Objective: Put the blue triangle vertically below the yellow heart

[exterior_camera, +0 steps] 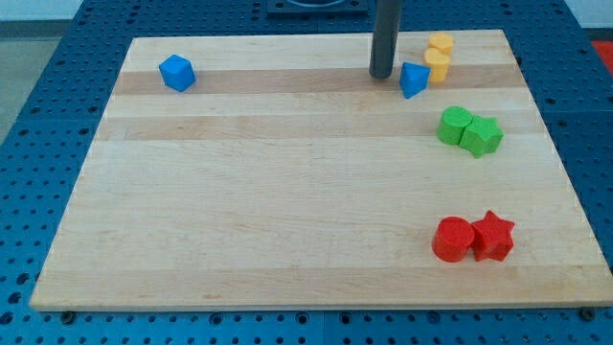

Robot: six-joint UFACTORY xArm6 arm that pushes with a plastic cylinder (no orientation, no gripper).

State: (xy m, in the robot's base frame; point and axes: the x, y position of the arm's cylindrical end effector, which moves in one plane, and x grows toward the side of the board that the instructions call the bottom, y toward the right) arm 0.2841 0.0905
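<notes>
The blue triangle [414, 79] lies near the top right of the wooden board [287, 192]. Two yellow blocks sit just right of it: one [441, 43] at the view's top and one [437, 65] below it, touching the triangle's right side. I cannot tell which one is the heart. My tip [382, 75] is the lower end of the dark rod, just left of the blue triangle, very close to it or touching.
A second blue block [177, 73] lies at the top left. Two green blocks [455, 126] [482, 136] touch each other at the right. A red cylinder [452, 239] and a red star [493, 236] sit together at the bottom right.
</notes>
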